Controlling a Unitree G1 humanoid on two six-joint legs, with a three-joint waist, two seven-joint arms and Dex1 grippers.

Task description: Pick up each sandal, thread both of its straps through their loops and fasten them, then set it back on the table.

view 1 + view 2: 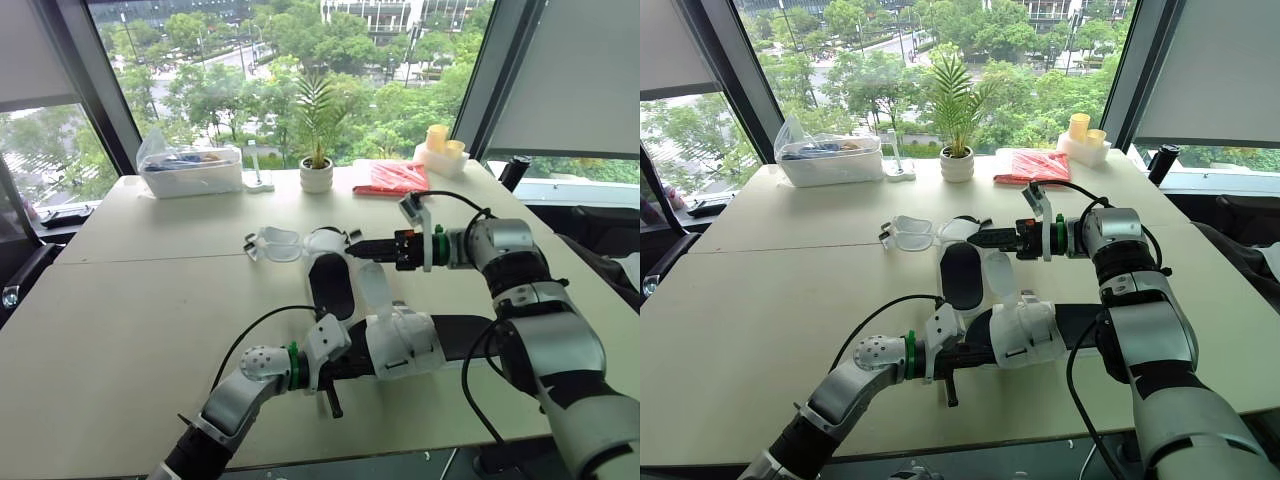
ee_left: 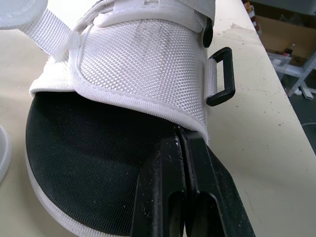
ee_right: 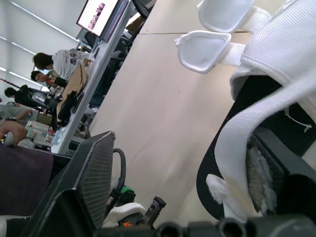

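Left wrist view, from the tips outward: left fingers (image 2: 163, 182) clenched together, lying across a black mesh insole, tips nipping the piped rim of the near sandal (image 2: 143, 64). White upper in a coarse basket weave, domed over the footbed. Thin white sole edge around the black. On the upper's side, a short white tab carrying a black rectangular loop (image 2: 220, 76), unthreaded, standing out over the pale desk (image 2: 256, 133). Close by, a small black stud. At the upper's far end, a loose band of white webbing.

Right wrist view: right fingers (image 3: 94, 173) spread wide, released. Against the inner face of one finger, a broad white strap (image 3: 247, 123), fuzzy hook patch turned toward the pad, curving away to the woven upper. Beyond it, two white padded strap ends flat on the desk. Further off, people (image 3: 59, 61) seated at another desk beside a monitor (image 3: 98, 15).

Eye views, for the layout: near sandal toward the desk's front edge, between the two arms, black sole running off to the robot's right. Whether resting on the desk or held just off it, not clear. Strap rising from the far sandal's upper to the right fingers.

Just behind, the far sandal (image 1: 330, 285), black insole up, lengthwise away from the robot. Straps undone, padded ends (image 1: 275, 243) splayed at its far end.

Well back, by the window, a potted plant (image 1: 316, 170), a clear box (image 1: 190, 172) and a red packet (image 1: 392, 178).
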